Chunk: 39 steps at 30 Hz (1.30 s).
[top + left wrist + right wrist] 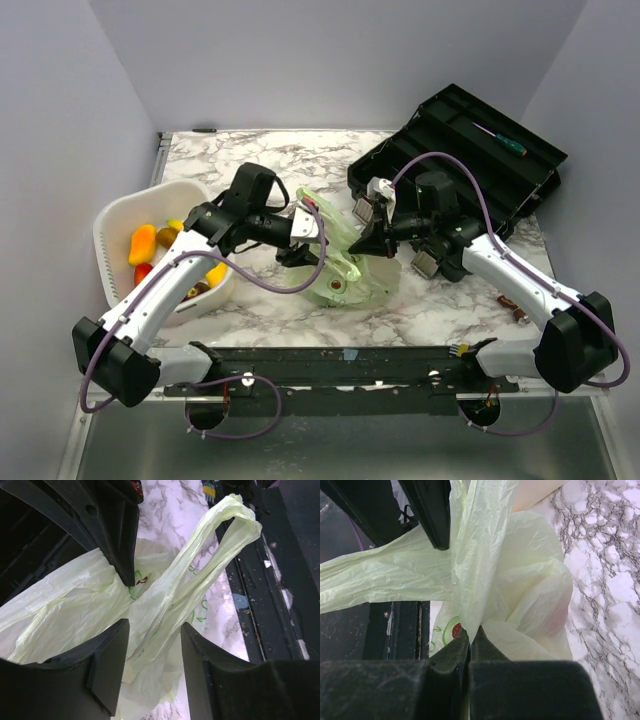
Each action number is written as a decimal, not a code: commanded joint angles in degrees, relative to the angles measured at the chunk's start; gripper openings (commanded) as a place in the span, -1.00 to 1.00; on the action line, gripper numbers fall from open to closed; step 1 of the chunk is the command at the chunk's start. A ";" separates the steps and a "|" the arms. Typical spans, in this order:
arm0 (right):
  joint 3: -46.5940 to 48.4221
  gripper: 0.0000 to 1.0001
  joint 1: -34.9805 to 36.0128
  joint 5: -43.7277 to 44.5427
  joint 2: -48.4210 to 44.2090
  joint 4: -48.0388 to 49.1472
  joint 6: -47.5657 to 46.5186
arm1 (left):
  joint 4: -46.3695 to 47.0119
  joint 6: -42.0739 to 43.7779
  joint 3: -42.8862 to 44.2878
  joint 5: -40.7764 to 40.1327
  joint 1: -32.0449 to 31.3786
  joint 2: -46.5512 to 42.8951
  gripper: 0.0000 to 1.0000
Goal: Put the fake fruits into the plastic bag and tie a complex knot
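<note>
The right gripper (470, 636) is pinched tight on a gathered strand of the plastic bag (345, 265). The left gripper (153, 627) stands partly open, with a handle loop (235, 515) running between its fingers (loose, not squeezed, as far as I can see). The bag sits mid-counter between both arms, just behind the black rail (340, 362) along the near edge. A white basket (112, 215) holding fake fruits (143, 243) hugs the left edge, and a black toolbox (470, 140) fills the far right corner. Marble counter (290, 155) shows behind the bag, between basket and toolbox.
</note>
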 commanded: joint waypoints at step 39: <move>0.21 -0.99 0.10 -2.90 -0.58 -2.53 -3.40 | -26.98 32.53 7.96 3.33 4.83 0.02 0.52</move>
